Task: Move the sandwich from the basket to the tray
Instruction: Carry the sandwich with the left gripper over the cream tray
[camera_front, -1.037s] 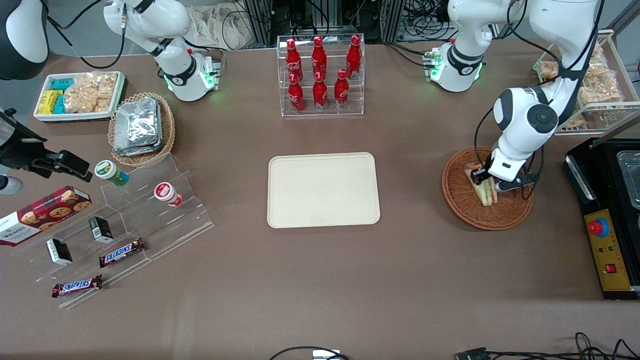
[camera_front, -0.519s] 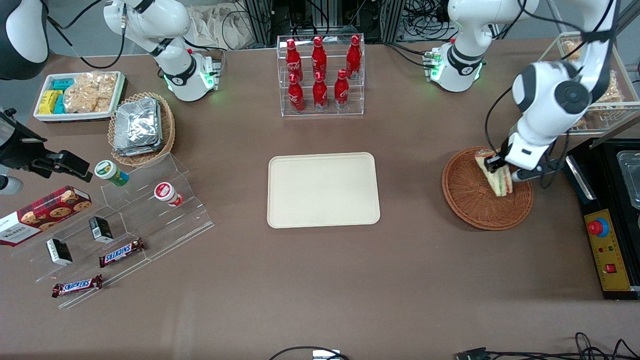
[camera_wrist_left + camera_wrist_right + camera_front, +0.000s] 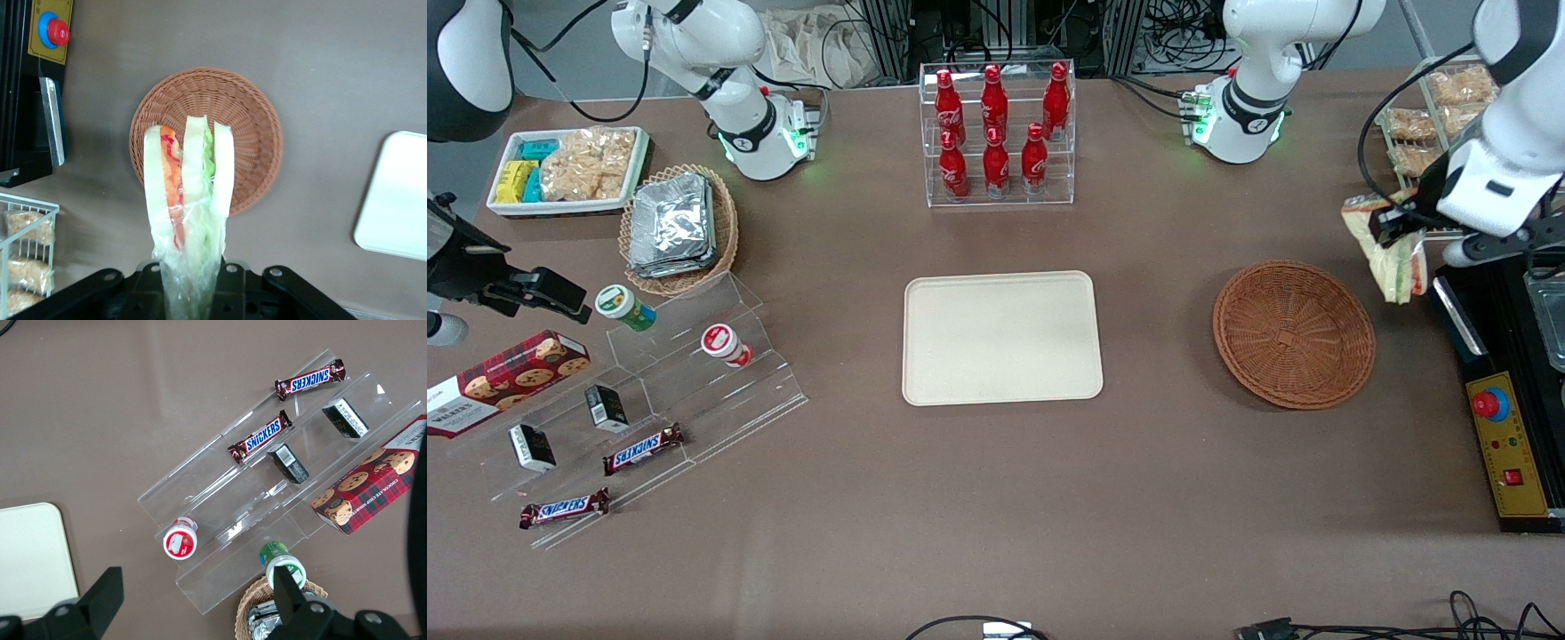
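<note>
The gripper is held above the table at the working arm's end, clamped on the sandwich, which hangs from it clear of every surface, its pointed end down in the front view. In the left wrist view the sandwich is seen edge-on: three white bread layers with orange-red filling in one gap and green in the other, the clear wrap bunched where the jaws close on it. The basket is seen with nothing in it, its woven floor fully exposed; it sits on the table near the working arm's end, nearer the front camera than the raised sandwich. The tray lies flat at the middle of the table with nothing on it, well apart from the basket. A clear rack of red bottles stands farther from the front camera than the tray. Toward the parked arm's end, a lighter wicker basket holds foil packs, and just beside it a small white tray holds bagged snacks. A wire rack at the working arm's edge holds more bagged snacks.
</note>
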Action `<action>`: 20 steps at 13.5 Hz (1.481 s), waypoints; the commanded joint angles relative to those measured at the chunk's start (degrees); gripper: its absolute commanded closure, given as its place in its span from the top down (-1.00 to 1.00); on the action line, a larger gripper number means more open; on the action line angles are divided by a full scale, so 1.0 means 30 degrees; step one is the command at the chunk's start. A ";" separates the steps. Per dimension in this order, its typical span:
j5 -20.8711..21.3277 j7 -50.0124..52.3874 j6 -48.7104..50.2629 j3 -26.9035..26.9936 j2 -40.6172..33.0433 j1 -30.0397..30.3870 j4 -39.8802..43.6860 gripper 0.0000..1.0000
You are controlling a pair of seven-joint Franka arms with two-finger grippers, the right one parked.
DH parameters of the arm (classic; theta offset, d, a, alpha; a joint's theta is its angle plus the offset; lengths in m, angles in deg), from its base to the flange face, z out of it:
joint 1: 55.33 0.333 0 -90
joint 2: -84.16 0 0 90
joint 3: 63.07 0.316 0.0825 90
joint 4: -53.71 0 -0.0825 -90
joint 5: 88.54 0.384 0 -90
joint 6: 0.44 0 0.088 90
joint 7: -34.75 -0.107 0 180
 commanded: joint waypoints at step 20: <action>0.4326 1.1613 -0.9913 -1.2910 1.0942 -0.0817 0.0054 -0.88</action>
